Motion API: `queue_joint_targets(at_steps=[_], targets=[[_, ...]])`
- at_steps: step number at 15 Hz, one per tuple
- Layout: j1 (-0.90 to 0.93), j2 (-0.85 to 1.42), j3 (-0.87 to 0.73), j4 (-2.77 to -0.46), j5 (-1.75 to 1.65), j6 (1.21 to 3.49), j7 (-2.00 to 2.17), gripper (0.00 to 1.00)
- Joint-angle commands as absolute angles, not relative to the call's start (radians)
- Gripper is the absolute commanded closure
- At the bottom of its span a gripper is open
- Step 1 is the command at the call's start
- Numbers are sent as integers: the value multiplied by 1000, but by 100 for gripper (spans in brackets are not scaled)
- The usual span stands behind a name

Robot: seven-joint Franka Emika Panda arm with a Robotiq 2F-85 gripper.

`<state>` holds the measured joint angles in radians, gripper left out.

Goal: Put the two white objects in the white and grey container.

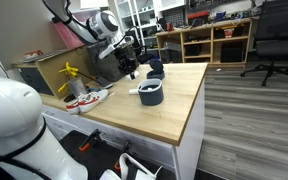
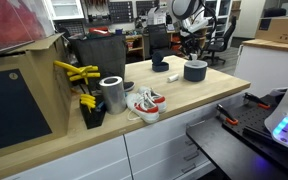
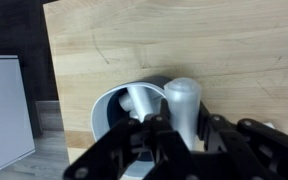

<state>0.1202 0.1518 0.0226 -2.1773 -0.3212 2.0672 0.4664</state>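
White cylinders lie inside the squat grey-blue, white-rimmed tub. The pincer grasps the chunky white cylinder over that tub's rim, not yet released.

pale wooden bench, squat grey-blue tub near its far end, pincer hanging just above the tub, small dark bowl beside it, white-and-red shoe, metal can and yellow tools closer in
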Motion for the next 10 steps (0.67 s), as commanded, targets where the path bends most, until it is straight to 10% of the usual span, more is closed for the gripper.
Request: queue_joint_targets(at_steps=[1, 10], targets=[[93, 181, 2, -2123, -344, 1988, 406, 93], [92, 288, -22, -2050, -412, 1950, 388, 93]])
